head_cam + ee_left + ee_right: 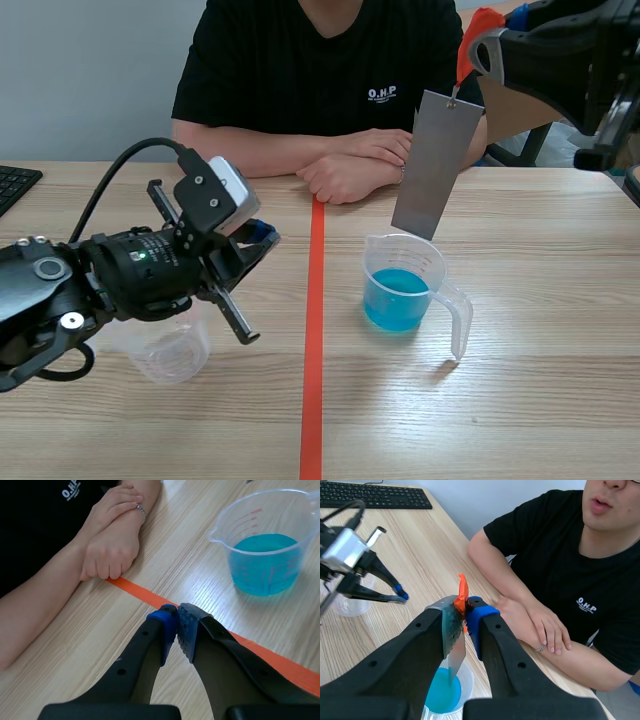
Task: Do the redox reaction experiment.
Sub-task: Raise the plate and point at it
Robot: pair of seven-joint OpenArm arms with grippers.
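A grey metal plate [437,165] hangs by an orange-red tab [478,30] from my right gripper [487,45], which is raised at the far right and shut on that tab. The plate's lower edge is close above the rim of a clear measuring cup [405,285] holding blue liquid [397,298]. In the right wrist view the plate [454,642] points down between the fingers toward the blue liquid [441,694]. My left gripper [262,237] is shut on nothing, left of the tape line; the cup [265,540] lies ahead of it to the right.
An empty clear cup [168,350] stands under my left arm. A person sits across the table with folded hands [350,165] resting near the far end of the orange-red line. A black keyboard [15,185] lies at the far left edge.
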